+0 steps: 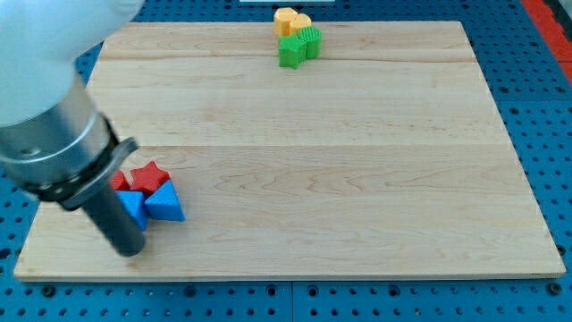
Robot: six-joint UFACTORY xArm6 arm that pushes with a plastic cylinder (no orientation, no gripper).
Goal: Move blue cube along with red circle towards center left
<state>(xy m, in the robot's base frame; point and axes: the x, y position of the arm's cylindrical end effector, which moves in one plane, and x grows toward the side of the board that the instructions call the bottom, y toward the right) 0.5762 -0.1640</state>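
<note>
Tip down at board's bottom-left, no jaws, nothing held; blue cube touching at 12 o'clock, partly-hidden red circle beyond it, also 12; centre-left target farther toward 12.

arm: white rounded shell, blurred | wrist: grey metal cylinder with black clamp ring | rod: straight, dark, matte | my tip: blunt, dark

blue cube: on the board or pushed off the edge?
On the board. The blue cube sits on the wooden board near its lower-left corner, touching the blue triangle, with my tip just below it.
</note>
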